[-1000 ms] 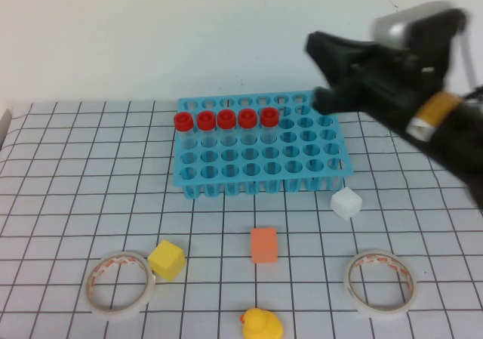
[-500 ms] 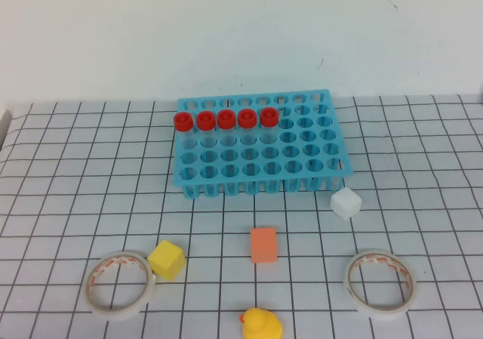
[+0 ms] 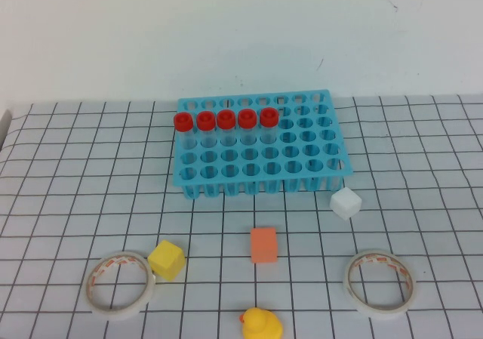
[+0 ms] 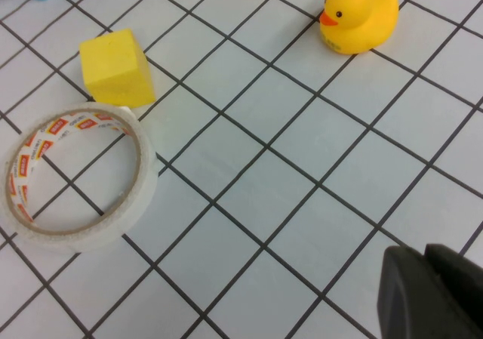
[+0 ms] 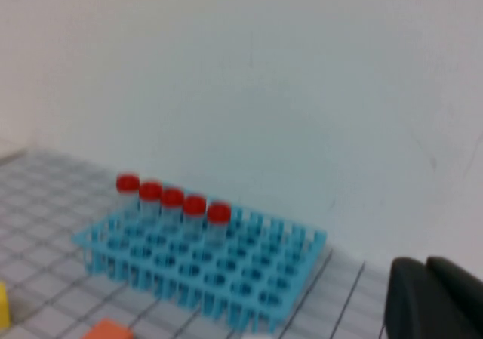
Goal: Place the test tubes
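A blue test tube rack (image 3: 302,154) stands at the back middle of the gridded table, also seen as the rack (image 5: 249,278) in the right wrist view. Several clear tubes with red caps (image 3: 226,118) stand upright in a row along its second row from the back, on the left side; the same red-capped tubes (image 5: 173,198) show in the right wrist view. Neither arm appears in the high view. My left gripper (image 4: 426,260) is shut and empty, hovering over bare grid near the duck. My right gripper (image 5: 426,269) is shut and empty, well off to the right of the rack.
In front of the rack lie a white cube (image 3: 346,202), an orange block (image 3: 263,245), a yellow cube (image 3: 167,259), a yellow duck (image 3: 261,325) and two tape rolls (image 3: 118,281) (image 3: 379,281). The left wrist view shows the duck (image 4: 358,14), yellow cube (image 4: 117,67) and tape roll (image 4: 83,177).
The right arm, over the rack's right end a second ago, has pulled out of the high view. The rack and tubes have not moved.
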### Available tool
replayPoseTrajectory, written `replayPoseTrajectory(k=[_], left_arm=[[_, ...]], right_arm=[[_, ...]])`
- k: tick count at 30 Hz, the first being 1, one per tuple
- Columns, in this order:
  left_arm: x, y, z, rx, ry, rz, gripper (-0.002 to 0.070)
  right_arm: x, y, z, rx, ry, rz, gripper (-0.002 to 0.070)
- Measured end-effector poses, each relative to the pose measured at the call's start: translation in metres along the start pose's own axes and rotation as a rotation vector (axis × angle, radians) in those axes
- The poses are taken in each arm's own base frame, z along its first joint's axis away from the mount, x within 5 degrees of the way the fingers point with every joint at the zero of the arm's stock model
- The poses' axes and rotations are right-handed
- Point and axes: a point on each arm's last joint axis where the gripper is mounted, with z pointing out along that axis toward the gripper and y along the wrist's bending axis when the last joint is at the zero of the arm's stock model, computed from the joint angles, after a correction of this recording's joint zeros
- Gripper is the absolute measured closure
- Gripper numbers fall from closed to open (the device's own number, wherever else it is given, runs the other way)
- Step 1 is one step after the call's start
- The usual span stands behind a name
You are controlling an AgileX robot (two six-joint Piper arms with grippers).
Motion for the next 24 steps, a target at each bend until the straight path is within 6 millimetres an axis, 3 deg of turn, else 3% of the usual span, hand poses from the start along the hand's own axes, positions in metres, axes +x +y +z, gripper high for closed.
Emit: replayPoseTrajectory(k=[7,12,18,24], left_arm=[[0.000,0.000,0.000,0.000,0.000,0.000,0.0669],[0.000,0.000,0.000,0.000,0.000,0.000,0.0669],[0.000,0.000,0.000,0.000,0.000,0.000,0.0669],[0.000,0.000,0.000,0.000,0.000,0.000,0.0669]], right_arm=[[0.049,0.006,-0.014,0.002,0.123,0.037,0.0678],[0.082,-0.008,-0.027,0.251,0.173,0.121,0.0678],[0.100,-0.016,-0.047,0.503,0.266,0.206,0.0678],[0.116,-0.015,-0.056,0.596,0.301,0.317,0.0678]])
